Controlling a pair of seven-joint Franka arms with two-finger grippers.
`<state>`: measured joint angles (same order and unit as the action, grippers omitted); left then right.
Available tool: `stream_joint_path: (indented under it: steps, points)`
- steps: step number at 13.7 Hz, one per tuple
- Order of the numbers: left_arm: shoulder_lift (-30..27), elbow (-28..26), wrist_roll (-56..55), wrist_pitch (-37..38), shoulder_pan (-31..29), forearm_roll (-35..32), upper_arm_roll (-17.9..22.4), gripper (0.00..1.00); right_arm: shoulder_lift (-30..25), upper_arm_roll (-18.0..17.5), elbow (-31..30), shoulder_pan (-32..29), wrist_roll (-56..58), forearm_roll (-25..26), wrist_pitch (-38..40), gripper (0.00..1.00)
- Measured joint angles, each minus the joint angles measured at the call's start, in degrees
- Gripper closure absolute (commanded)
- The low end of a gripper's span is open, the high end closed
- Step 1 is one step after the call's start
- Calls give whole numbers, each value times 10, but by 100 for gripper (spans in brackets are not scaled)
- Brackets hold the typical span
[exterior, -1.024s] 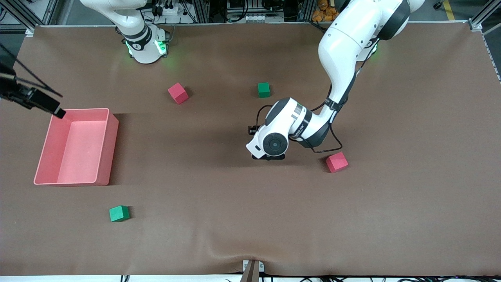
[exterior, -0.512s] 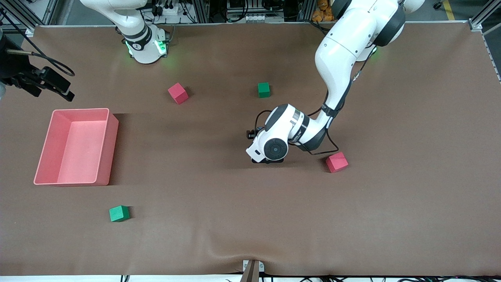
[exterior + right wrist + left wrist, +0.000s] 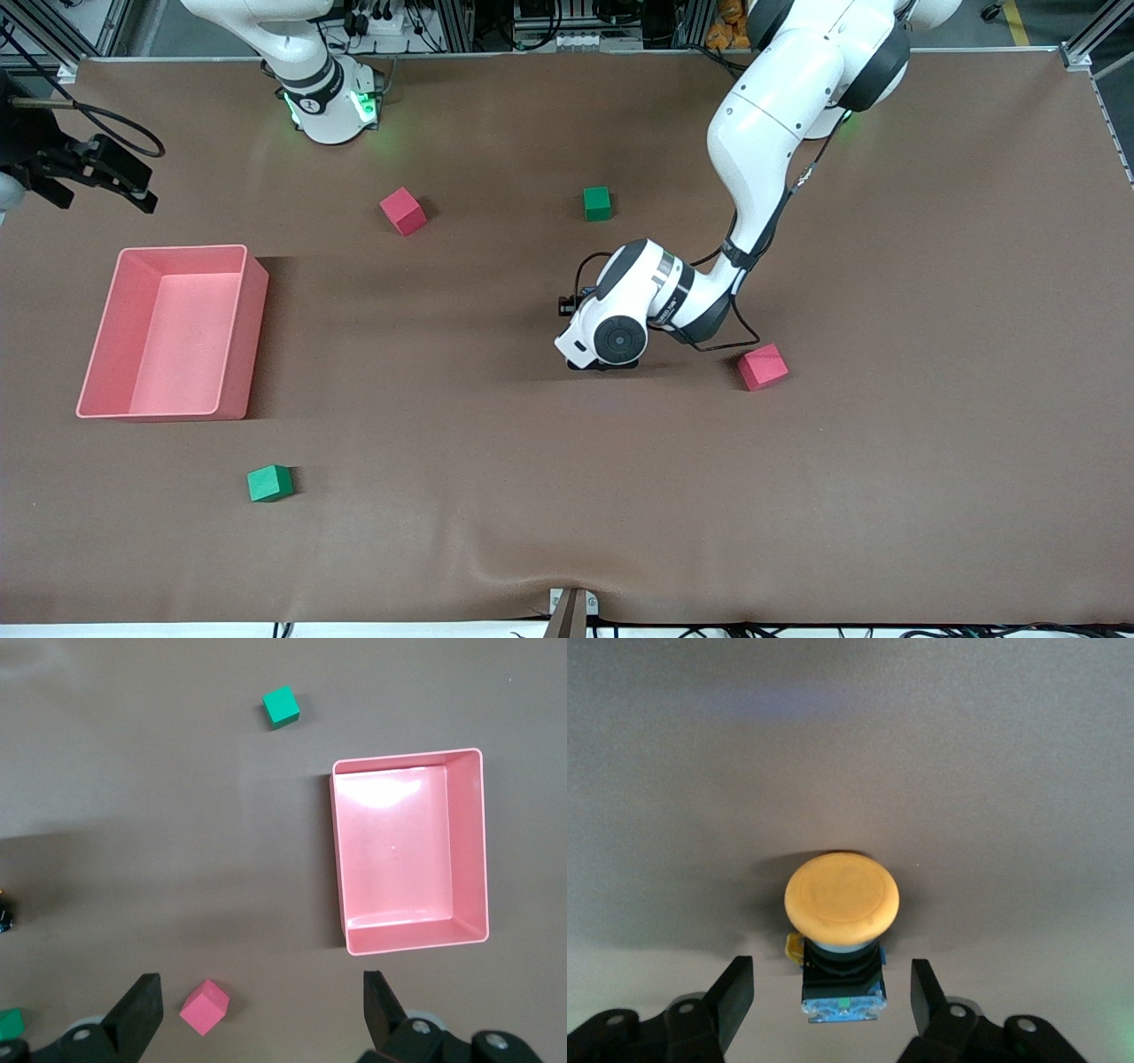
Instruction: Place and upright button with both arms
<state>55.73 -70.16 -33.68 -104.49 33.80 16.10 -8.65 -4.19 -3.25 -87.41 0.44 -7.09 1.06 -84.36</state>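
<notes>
Pink bin [image 3: 168, 332], red cubes [image 3: 403, 211], green cubes [image 3: 269, 483]

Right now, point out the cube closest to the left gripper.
The green cube just beside the left gripper. The other green cube and both red cubes lie farther off.

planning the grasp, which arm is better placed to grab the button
Left. Its hand is low on the brown table with open fingers straddling the orange-capped black push-button. The right hand waits open near the pink plastic bin.
</notes>
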Motion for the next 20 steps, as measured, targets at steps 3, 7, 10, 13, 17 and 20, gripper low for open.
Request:
stream_joint_path:
  steps: [3, 7, 10, 13, 17, 20]
  points:
    - [0, 0, 0, 0, 1, 0, 0, 25, 1, 0, 1, 0, 2, 0, 4, 0]
    - [0, 0, 0, 0, 1, 0, 0, 29, 2, 1, 4, 0, 2, 1, 4, 0]
    - [3, 0, 0, 0, 1, 0, 0, 37, 5, 1, 10, 0, 2, 1, 4, 0]
    - [4, 0, 0, 0, 2, 0, 0, 51, 6, 1, 12, 0, 2, 1, 4, 0]
    - [4, 1, 0, 1, 1, 0, 0, 78, 8, 2, 12, 0, 2, 1, 19, 0]
    - [4, 2, 0, 1, 0, 0, 1, 100, 8, 2, 13, 0, 2, 1, 20, 0]
